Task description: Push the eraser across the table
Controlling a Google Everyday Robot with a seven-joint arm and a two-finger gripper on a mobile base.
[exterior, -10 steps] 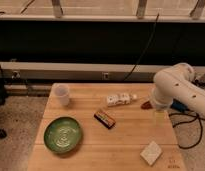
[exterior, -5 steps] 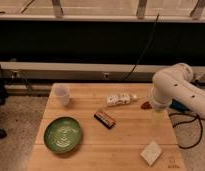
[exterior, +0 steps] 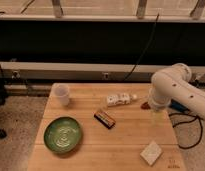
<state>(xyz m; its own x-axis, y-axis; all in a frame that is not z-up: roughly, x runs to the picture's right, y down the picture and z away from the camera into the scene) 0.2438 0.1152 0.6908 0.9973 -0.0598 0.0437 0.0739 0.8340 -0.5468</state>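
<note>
The eraser (exterior: 104, 118), a small dark block with an orange-brown stripe, lies at an angle near the middle of the light wooden table (exterior: 121, 145). My white arm (exterior: 171, 89) reaches in from the right. My gripper (exterior: 156, 118) hangs down from it over the table's right side, about level with the eraser and well to the right of it, not touching it.
A white bottle (exterior: 119, 99) lies on its side behind the eraser. A white cup (exterior: 61, 94) stands at the back left and a green plate (exterior: 62, 134) at the front left. A pale square pad (exterior: 151, 152) lies front right. A small red thing (exterior: 145, 105) sits near the arm.
The arm has edged very slightly to the left. The eraser and the other things have not moved.
</note>
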